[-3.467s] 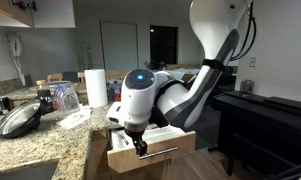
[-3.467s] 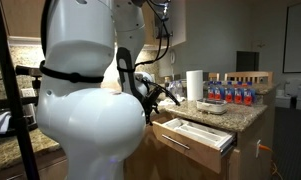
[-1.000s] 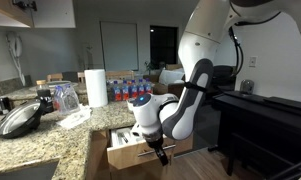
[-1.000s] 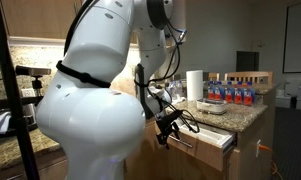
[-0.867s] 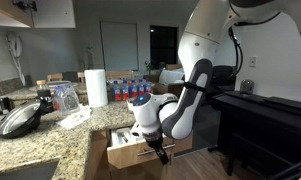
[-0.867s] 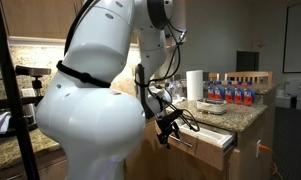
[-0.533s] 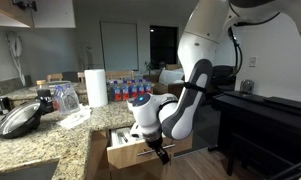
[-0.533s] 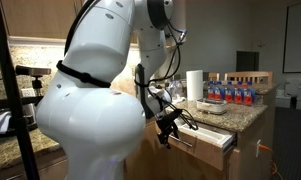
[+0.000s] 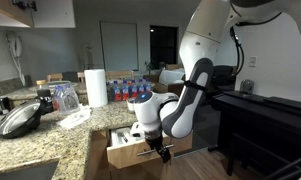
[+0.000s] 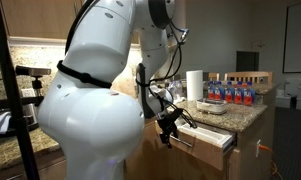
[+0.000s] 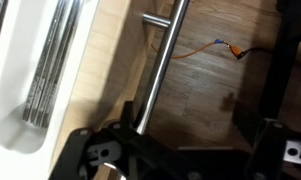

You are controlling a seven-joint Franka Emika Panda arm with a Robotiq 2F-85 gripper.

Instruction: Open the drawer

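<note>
The wide, shallow light-brown wood drawer [image 9: 125, 156] stands pulled out of the cabinet, its front right at your black gripper [image 9: 162, 153]. Your fingers [image 11: 187, 120] are spread as wide as they go and hold nothing. The drawer's horizontal silver bar handle [image 11: 158, 70] runs between them, close by one finger; you cannot tell whether it touches. Beyond the handle lies the white cutlery tray [image 11: 20, 100] with metal utensils [image 11: 50, 60]. Farther off, a white paper towel roll [image 9: 96, 87] stands on the speckled granite counter [image 9: 50, 140].

Claw [image 9: 162, 154] wide open, angled downward.
</note>
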